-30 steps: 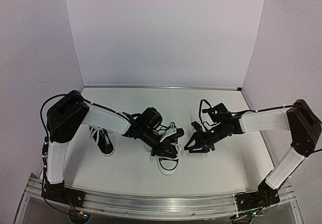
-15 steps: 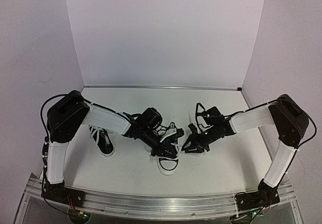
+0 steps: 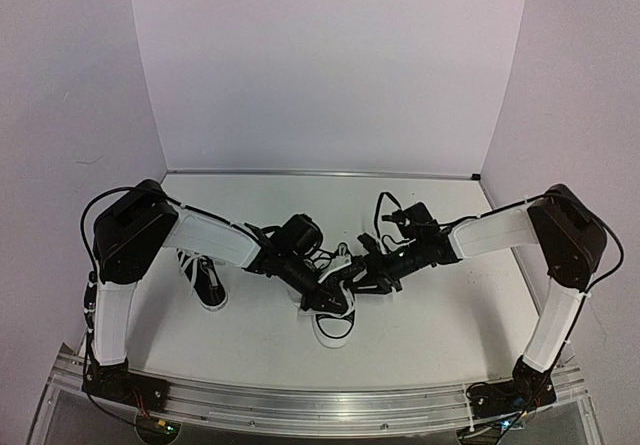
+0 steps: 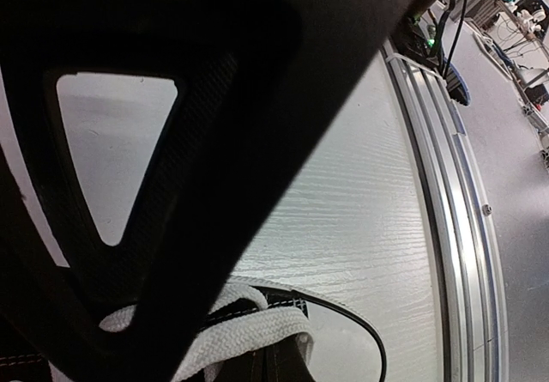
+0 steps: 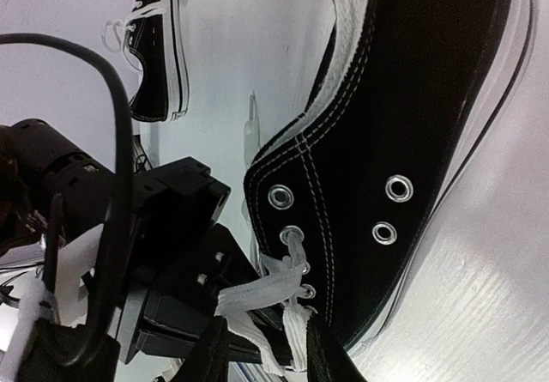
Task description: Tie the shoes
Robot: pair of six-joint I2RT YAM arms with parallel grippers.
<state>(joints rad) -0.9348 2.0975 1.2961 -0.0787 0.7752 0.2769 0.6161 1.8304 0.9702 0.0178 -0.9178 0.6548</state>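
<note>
One black shoe (image 3: 332,325) with a white toe cap lies in the middle of the table, seen side-on in the right wrist view (image 5: 412,124). My left gripper (image 3: 336,299) hovers over its eyelets, shut on a white lace (image 4: 249,326). That lace (image 5: 266,288) runs from an eyelet to the left jaws. My right gripper (image 5: 266,352) has come in from the right (image 3: 362,273); its fingers stand apart on either side of hanging lace strands, not pinching them. The other shoe (image 3: 205,280) lies at the left (image 5: 159,56), partly under the left arm.
An aluminium rail (image 3: 320,405) runs along the near table edge (image 4: 446,184). White walls (image 3: 320,75) close in the back and both sides. A thin black cable (image 4: 360,322) curves beside the left jaws. The two arms meet close together over the middle shoe.
My right arm has reached left, bringing its gripper from beside the shoe to the laces by the left gripper. The left arm and both shoes have stayed put.
</note>
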